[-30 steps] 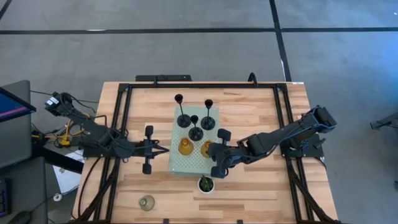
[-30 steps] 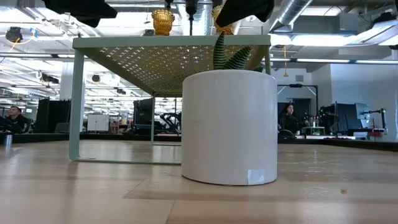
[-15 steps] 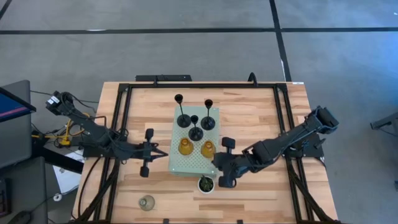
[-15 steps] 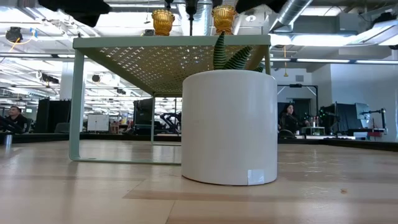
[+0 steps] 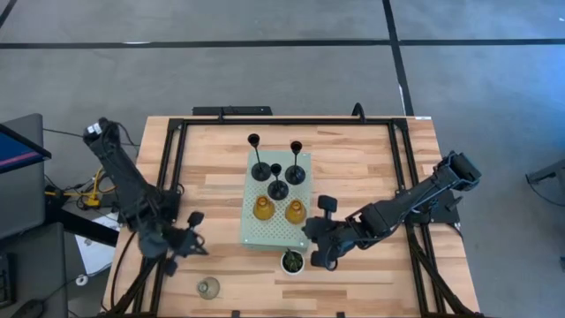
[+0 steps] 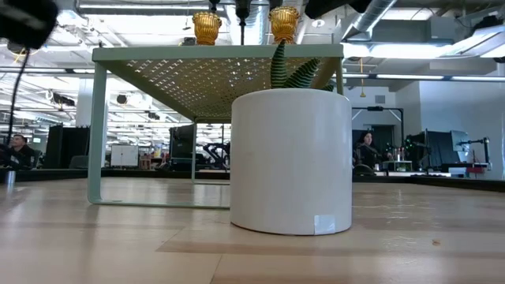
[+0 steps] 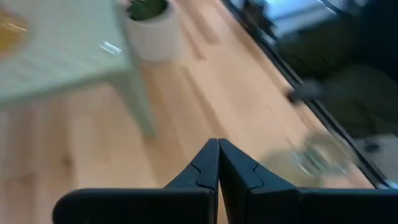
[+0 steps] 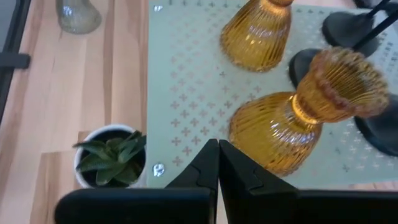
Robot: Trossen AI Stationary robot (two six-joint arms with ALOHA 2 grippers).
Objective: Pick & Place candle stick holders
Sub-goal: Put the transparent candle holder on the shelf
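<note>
Wooden table (image 5: 371, 172), item outstanding: one clear-grey glass holder (image 5: 208, 287) at the near left corner, well apart from the pale green board (image 5: 302, 159) bearing three black stemmed holders (image 5: 276, 182) and two amber glass holders (image 5: 263, 208). Likely light, rigid, smooth and breakable; best taken around its narrow upper neck. Left gripper (image 5: 188, 240), fingers together and empty, hangs near it; right gripper (image 5: 311, 237), likewise closed, sits just beside the potted plant (image 5: 291, 261).

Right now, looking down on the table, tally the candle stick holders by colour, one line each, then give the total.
Black holders: 3
Amber glass holders: 2
Clear-grey glass holder: 1
Total: 6
</note>
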